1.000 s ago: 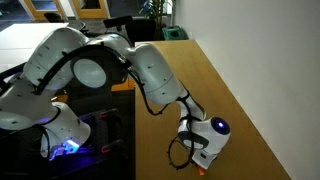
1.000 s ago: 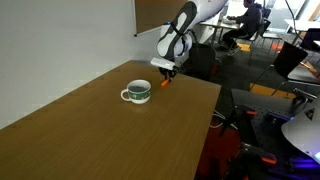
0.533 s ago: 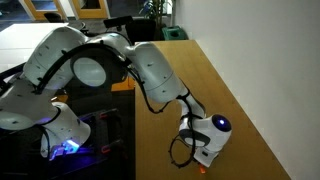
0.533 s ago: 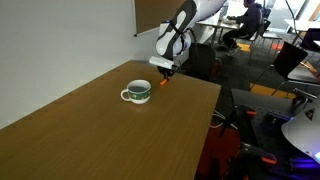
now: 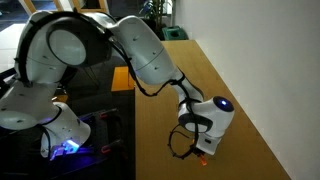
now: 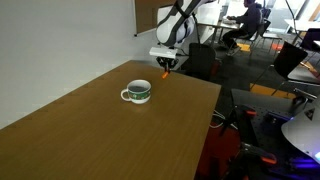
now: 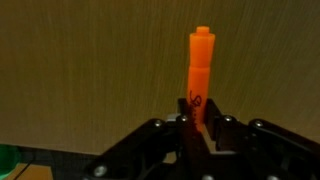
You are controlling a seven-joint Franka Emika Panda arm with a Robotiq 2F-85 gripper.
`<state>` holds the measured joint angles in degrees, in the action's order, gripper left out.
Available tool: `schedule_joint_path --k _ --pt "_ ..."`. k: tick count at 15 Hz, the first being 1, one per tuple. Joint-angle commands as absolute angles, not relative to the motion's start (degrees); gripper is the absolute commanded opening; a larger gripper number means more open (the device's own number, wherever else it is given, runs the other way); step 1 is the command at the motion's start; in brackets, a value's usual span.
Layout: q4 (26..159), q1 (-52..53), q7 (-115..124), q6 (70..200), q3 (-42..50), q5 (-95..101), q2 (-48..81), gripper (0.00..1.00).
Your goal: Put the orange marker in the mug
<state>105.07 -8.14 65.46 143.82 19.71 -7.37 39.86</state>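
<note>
The orange marker stands between my fingers in the wrist view, its lower end clamped and its tip pointing away. My gripper is shut on it. In an exterior view the gripper holds the marker above the wooden table, beyond and to the right of the mug. The mug is white with a green band and dark inside, and stands on the table. In an exterior view the gripper shows with an orange bit of the marker below it. A green edge of the bin beyond the table shows at the wrist view's lower left.
The wooden table has its edge on the right, with a black chair behind it. A white wall runs along the table's far side. The robot base and cables stand off the table's edge.
My gripper has risen from the table with the marker in it; the arm's upper links have swung upward. The mug has not moved.
</note>
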Motion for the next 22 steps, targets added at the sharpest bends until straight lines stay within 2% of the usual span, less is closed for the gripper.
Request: schedule_joint_path --k 1,7,15,22 --pt "110.05 -2.15 69.92 141.99 24.60 -0.64 33.91 0.05" --pt "113.07 6.15 81.93 143.74 29.38 13.67 31.16 0.05" --pt "116.21 13.30 101.09 143.58 31.35 32.72 29.94 0.05" --pt "116.59 14.50 119.54 140.86 28.29 52.30 28.65 0.05"
